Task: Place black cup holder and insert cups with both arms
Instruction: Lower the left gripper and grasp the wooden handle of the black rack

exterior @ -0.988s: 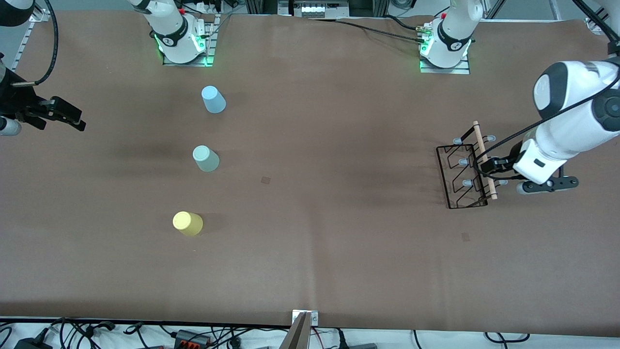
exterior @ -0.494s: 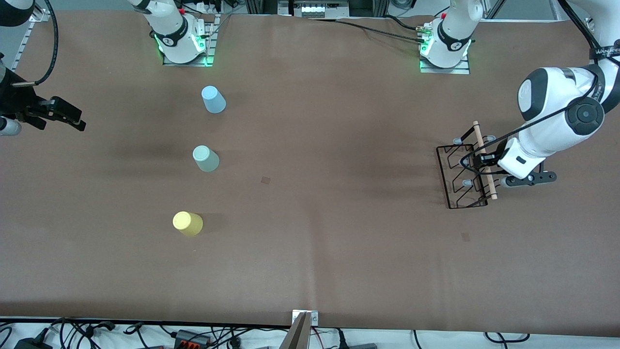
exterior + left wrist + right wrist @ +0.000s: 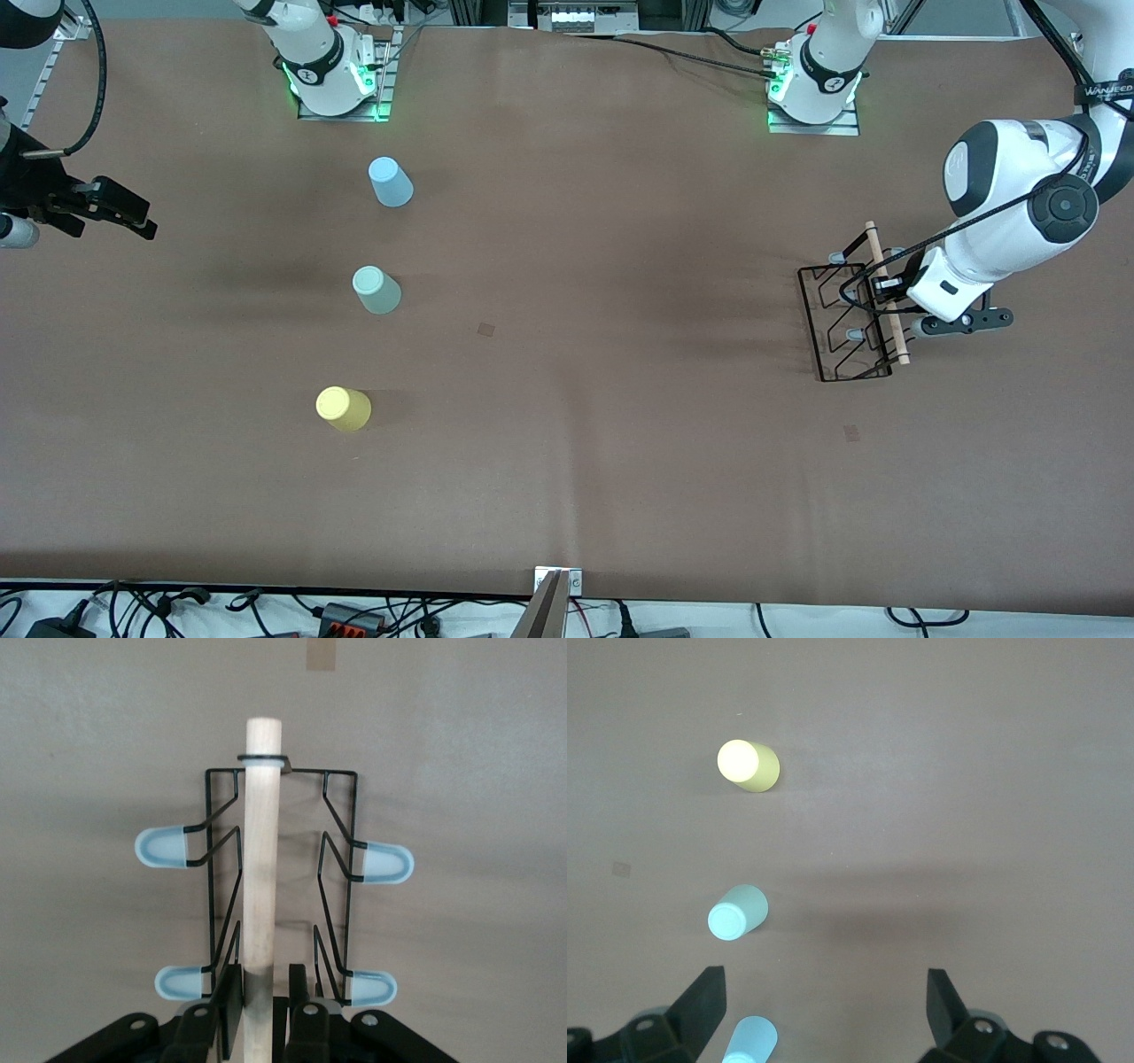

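I see the yellow cup [image 3: 343, 408] nearest, then the green cup [image 3: 376, 290], then the blue cup [image 3: 390, 182], all upside down. The rack [image 3: 846, 319] stands at the left arm's end; the left gripper [image 3: 263, 992] clamps its wooden handle [image 3: 261, 868]. The right gripper [image 3: 824, 992] waits, fingers wide.

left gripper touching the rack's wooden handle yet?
Touching. Left wrist view shows the left gripper fingers pressed against both sides of the wooden handle.

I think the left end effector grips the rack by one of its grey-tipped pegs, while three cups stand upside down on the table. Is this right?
Not quite: the left end effector grips the black cup holder by its wooden rod handle, as the left wrist view shows. The rest holds.
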Robot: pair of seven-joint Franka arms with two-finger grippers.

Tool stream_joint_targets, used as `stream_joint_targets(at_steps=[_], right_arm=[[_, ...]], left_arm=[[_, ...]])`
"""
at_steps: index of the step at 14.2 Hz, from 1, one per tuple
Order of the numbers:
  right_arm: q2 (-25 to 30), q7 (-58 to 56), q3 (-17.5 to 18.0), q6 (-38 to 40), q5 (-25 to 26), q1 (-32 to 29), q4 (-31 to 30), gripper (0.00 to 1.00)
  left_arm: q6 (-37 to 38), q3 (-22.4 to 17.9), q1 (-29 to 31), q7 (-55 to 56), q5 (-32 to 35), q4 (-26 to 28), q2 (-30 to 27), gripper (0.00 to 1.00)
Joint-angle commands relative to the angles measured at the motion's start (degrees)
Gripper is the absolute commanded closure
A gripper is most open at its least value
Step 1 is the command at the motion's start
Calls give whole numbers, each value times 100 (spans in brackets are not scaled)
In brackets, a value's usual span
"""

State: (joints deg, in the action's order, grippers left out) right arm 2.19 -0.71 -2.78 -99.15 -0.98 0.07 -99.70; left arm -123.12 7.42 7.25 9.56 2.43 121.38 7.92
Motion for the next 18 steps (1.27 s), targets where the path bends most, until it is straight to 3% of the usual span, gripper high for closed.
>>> stream_joint_targets(at_steps=[1, 3, 5, 7, 10, 13, 18], right_arm=[[107, -61, 41, 1, 81, -42, -102, 0], [107, -61, 41, 9, 81, -42, -102, 0], [107, -61, 41, 9, 81, -42, -102, 0], [107, -61, 41, 1, 81, -42, -102, 0], [80, -61, 41, -8, 81, -42, -102, 0], [71, -61, 41, -26, 81, -34, -102, 0], [63, -44, 50, -17, 81, -34, -111, 0]], left_arm=[[-116, 31, 49, -42, 65, 237, -177, 72], [-125, 31, 49, -42, 65, 237, -159, 73], [-168, 22, 49, -42, 65, 237, -124, 83], [-160, 31, 31, 71, 65, 228, -115, 99], [-99, 92, -91, 318, 56, 167, -80, 100], [417, 714, -127, 458, -22, -341, -71, 100], [1867, 1997, -284, 1527, -14, -2141, 726, 100]])
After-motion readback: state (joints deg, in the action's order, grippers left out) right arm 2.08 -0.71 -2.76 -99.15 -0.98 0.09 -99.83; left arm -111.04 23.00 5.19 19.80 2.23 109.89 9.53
